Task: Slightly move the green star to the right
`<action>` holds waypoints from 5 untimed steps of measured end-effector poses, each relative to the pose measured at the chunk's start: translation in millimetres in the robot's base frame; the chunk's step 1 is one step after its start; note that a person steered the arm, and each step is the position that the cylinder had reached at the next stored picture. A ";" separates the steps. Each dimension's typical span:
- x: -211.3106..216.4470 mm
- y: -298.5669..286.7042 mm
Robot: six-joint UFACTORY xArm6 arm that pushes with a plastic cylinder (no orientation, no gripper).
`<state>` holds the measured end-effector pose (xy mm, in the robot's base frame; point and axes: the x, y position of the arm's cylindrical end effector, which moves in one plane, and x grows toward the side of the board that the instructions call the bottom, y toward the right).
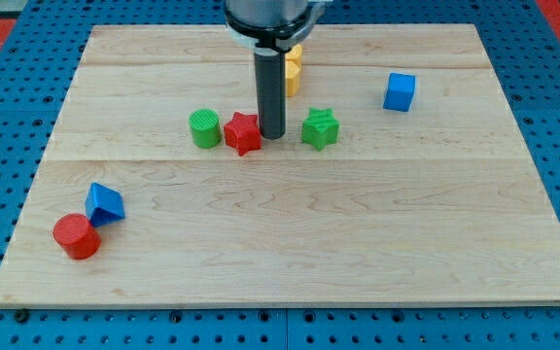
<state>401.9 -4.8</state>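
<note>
In the camera view our rod comes down from the top edge of the worktop [290, 243], and my tip [272, 135] rests on the wood between two stars. We carry no pincer, so we cannot tell any released or clenched state; there is only the bare rod.

The green star [320, 128] lies just to the right of my tip, with a narrow strip of wood between them. It sits a little above the worktop's middle, nearer the top edge than the bottom one. The red star [243, 133] lies just to the left of my tip, seemingly touching the rod. The green cylinder [204, 128] stands beside the red star on its left, close enough that they appear to touch.

Behind our rod, near the top edge, a yellow block [294, 66] shows partly; we cannot make out its shape. The blue cube [400, 91] sits toward the top right corner, well apart from the green star. Near the bottom left corner the red cylinder [76, 236] and a blue block [104, 203] lie together, touching.
</note>
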 end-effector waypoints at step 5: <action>-10.8 35.8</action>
<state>391.1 31.0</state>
